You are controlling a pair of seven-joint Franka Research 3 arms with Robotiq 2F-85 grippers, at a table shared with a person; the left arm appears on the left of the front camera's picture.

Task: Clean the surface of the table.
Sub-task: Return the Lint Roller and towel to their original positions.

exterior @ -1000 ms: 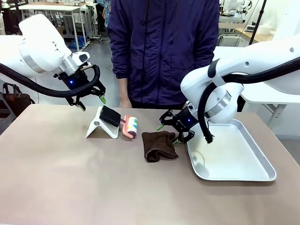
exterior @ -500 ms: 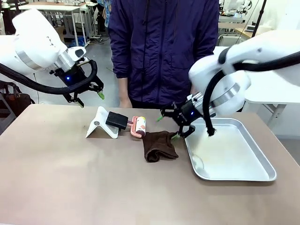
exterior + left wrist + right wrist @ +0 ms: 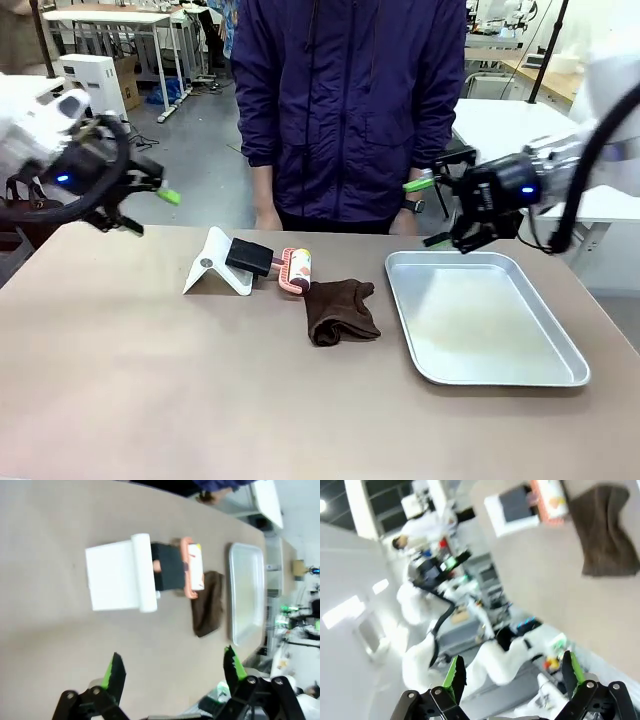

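Note:
The brownish table [image 3: 150, 380] carries a crumpled brown cloth [image 3: 340, 312] at its middle. My left gripper [image 3: 150, 212] hovers open and empty above the table's far left corner. In its wrist view the left gripper [image 3: 174, 667] looks down on the table [image 3: 60, 630] and the cloth [image 3: 207, 605] from well above. Just beyond the tray's far edge my right gripper [image 3: 427, 212] hangs open in the air, holding nothing. From the right wrist, the right gripper [image 3: 512, 672] points past the table [image 3: 545, 580] with the cloth [image 3: 607, 530] at the upper right.
A white folded stand [image 3: 215, 265] with a black-handled lint roller [image 3: 295, 270] lies left of the cloth. A silver tray [image 3: 480, 320] sits on the right. A person in a dark jacket [image 3: 350, 100] stands at the far edge.
Both arms lifted away from the table's middle, the left toward the left edge, the right up from beside the cloth to beyond the tray. The lint roller shifted slightly right.

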